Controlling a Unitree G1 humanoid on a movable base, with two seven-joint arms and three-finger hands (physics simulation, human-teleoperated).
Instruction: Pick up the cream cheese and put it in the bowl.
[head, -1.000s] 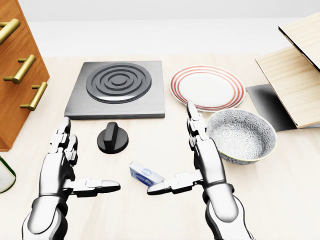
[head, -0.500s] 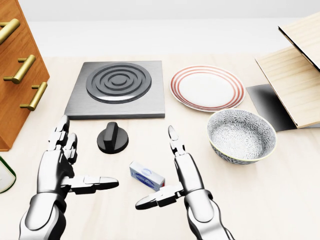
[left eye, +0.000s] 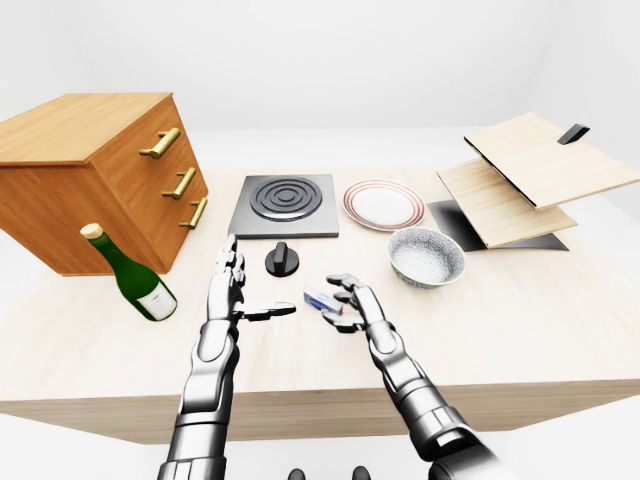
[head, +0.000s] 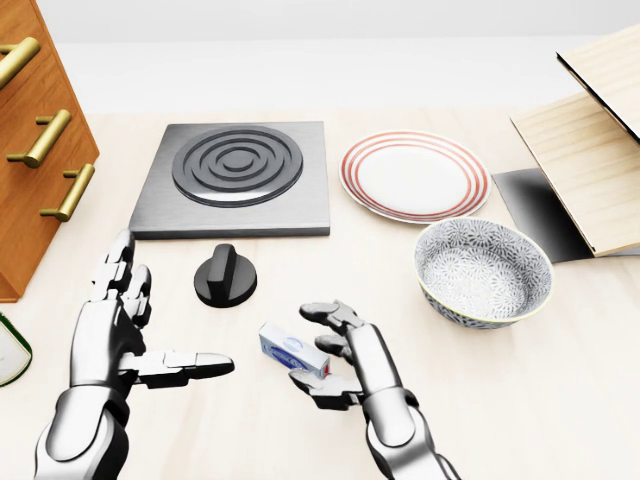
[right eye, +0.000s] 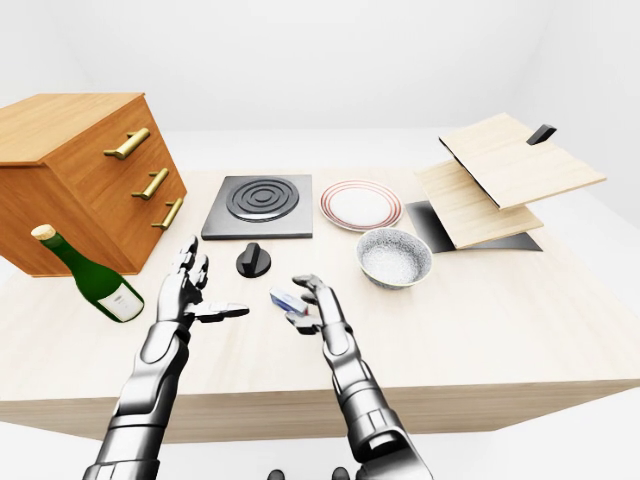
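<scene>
Since half a second ago the right hand (head: 335, 355) has curled: its fingers, then straight and pointing toward the top of the head view, now bend over the right end of the cream cheese (head: 290, 350), with the thumb below that end. The fingers stand about the box but whether they touch it cannot be told; the hand is still partly open and grips nothing. The left hand (head: 120, 335) has hardly changed, flat and spread wide with its thumb pointing toward the box, holding nothing. The box lies where it did.

The cream cheese rests on the table (left eye: 560, 320) between the two hands, near the table's near edge, below the black knob (head: 225, 275) in the head view. Its right end shows between the right fingers and thumb, and its label is too small to read. The bowl (head: 483, 272) sits well apart to the right, just below the striped plate (head: 415, 175).

In the head view the drawer cabinet (left eye: 95, 175) and the bottle (left eye: 128, 275) are cut off at the left edge, and the wooden boards (left eye: 525, 170) at the right edge. Bare table lies between the box and the bowl, and more along the table's right side.
</scene>
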